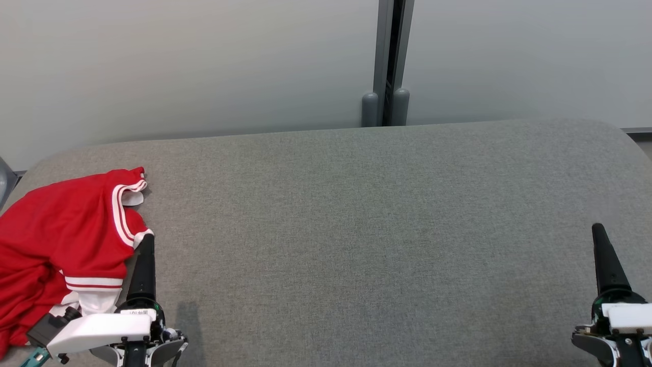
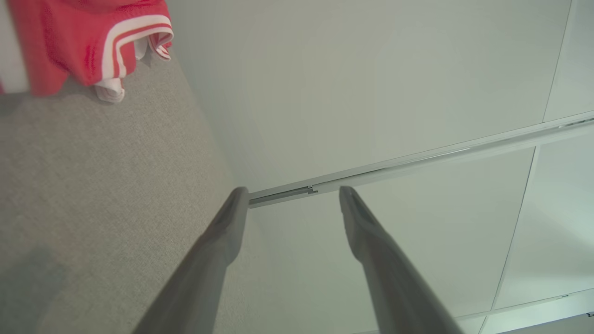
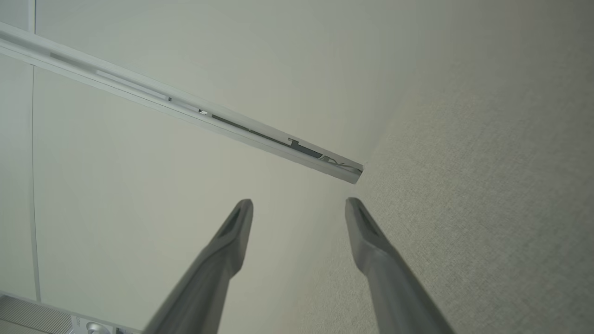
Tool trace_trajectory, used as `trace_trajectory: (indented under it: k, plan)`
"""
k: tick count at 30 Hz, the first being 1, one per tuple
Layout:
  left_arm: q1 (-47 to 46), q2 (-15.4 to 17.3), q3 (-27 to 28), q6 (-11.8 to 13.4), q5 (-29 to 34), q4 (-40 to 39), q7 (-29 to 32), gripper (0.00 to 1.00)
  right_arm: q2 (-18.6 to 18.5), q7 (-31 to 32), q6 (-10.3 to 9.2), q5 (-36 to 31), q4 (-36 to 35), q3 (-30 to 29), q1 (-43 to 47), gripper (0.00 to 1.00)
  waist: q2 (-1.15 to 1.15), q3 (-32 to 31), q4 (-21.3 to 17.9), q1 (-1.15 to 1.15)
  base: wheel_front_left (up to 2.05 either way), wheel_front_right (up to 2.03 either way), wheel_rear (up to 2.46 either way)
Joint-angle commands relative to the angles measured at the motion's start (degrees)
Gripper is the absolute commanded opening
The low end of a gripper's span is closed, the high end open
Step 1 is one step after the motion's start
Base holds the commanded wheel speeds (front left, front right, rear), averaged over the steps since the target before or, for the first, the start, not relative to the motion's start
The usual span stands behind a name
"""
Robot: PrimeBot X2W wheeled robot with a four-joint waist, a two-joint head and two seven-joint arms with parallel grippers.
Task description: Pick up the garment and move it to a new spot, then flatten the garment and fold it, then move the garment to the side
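— Where is the garment [image 1: 61, 239] lying?

— It's bunched up at the left edge of the head view, red with white stripes, on the grey cloth-covered surface [image 1: 356, 229]. The rest of that surface is bare cloth.

— And the left gripper [image 2: 290, 195]?

— In its wrist view its two fingers stand spread apart with nothing between them. The garment sits in the upper left corner of that view, apart from the fingertips. In the head view, at the lower left, one dark finger rises just beside the striped hem. I cannot tell whether it touches.

— What about the right gripper [image 3: 299, 206]?

— It's at the lower right of the head view, well apart from the garment. Its wrist view shows its fingers wide apart too, holding nothing, with the pale wall [image 3: 139, 185] and the grey surface beyond them.
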Motion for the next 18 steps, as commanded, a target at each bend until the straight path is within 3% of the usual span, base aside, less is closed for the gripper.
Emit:
trace_trajectory:
  k: [1, 13, 18]
  plan:
    - [-0.6, 0.3, 0.5, 0.1, 1.5, -1.6, -0.4, 1.00, -0.8, -0.8, 0.04, -2.9, -1.9, 0.4, -1.9, 1.00, 0.00, 0.0, 0.0, 0.00, 0.00, 0.00, 0.00]
    - [-0.4, 0.4, 1.6, 1.3, 11.6, -8.8, -2.7, 1.00, -5.0, -3.7, 0.06, -21.9, -8.5, 6.3, -6.0, 1.00, 0.00, 0.4, 0.5, 0.00, 0.00, 0.00, 0.00]
    - [-0.2, 0.4, 0.7, 3.1, 18.0, -12.6, -3.5, 1.00, -5.6, -4.7, 0.06, -29.8, -11.0, 8.7, -7.2, 1.00, 0.00, 0.5, 0.7, 0.00, 0.00, 0.00, 0.00]
